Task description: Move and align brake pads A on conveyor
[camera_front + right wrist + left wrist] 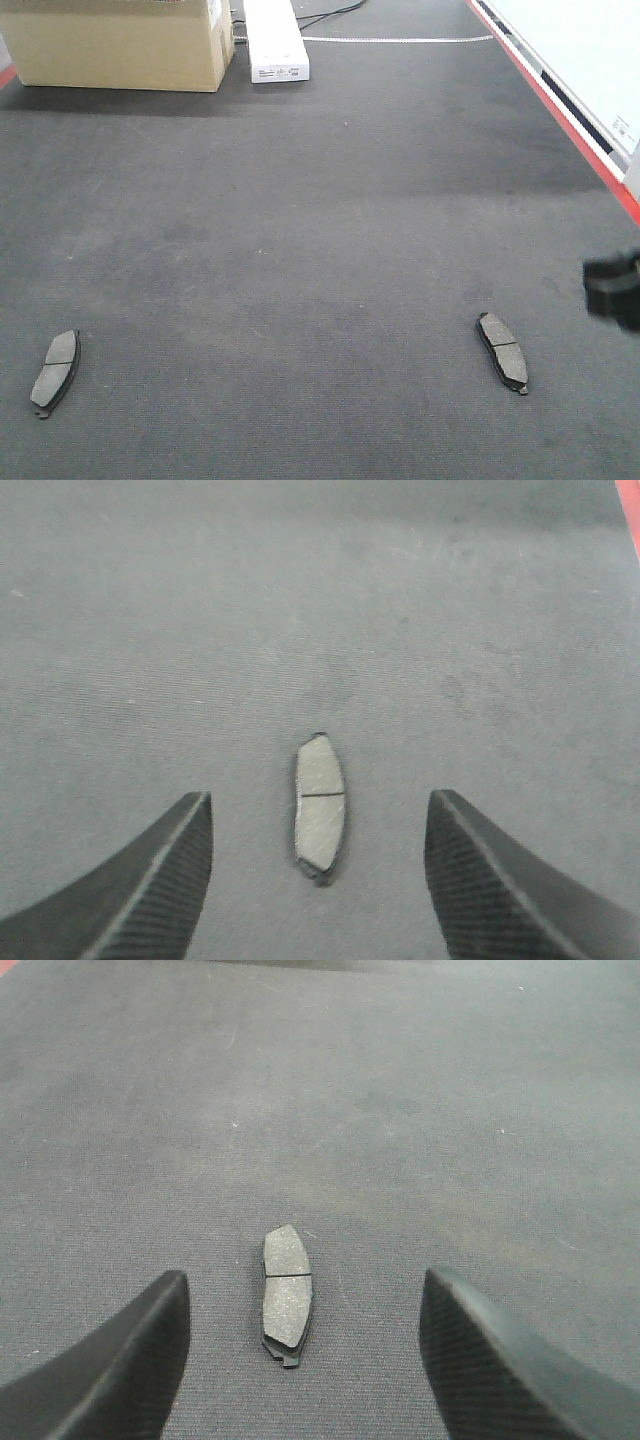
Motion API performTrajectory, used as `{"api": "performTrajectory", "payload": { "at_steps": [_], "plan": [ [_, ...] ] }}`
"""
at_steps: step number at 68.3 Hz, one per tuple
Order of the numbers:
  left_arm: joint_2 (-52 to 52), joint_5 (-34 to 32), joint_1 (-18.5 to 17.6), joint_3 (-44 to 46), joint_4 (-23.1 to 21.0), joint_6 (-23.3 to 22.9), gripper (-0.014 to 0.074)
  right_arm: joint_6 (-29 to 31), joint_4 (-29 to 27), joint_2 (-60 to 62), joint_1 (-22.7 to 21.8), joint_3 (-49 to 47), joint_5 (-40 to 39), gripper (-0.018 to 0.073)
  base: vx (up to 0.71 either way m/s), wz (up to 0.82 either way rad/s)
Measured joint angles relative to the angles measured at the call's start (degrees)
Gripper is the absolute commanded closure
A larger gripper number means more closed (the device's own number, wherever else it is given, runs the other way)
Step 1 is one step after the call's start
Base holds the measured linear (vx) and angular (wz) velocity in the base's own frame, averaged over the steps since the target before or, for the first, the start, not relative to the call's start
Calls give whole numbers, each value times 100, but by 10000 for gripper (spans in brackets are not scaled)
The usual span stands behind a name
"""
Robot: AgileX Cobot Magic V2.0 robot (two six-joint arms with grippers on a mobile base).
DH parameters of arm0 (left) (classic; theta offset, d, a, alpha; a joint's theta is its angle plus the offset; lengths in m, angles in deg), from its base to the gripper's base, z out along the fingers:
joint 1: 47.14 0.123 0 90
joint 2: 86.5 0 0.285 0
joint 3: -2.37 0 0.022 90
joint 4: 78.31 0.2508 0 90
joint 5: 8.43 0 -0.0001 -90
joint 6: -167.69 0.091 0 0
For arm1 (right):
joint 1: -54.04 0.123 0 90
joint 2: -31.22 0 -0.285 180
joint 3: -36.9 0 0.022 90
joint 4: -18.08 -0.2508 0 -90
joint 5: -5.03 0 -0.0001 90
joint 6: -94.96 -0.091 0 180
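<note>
Charcoal conveyor (320,200) carries left brake pad (56,372) and right brake pad (503,351), well apart. Left pincer (305,1278) and right pincer (320,796) hang wide open, each centred on its pad, but still well above it.

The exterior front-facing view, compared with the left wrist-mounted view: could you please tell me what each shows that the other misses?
Only the exterior view shows the cardboard box, the white box and the right brake pad. Only the wrist view shows the left end effector, open. Both show the conveyor, the red edge stripe and, apparently, the left brake pad.
</note>
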Motion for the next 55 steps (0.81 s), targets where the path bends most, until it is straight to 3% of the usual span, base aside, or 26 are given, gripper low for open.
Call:
{"api": "performTrajectory", "payload": {
  "at_steps": [12,28,55],
  "plan": [
    [0,0,0,0,0,0,136,0,-68,1402,0,1025,-451,106,0,0],
    [0,0,0,0,0,0,136,0,-82,2971,0,1722,-457,106,0,0],
    [0,0,0,0,0,0,136,5,-86,3515,0,1879,-416,106,0,0]
  ]
}}
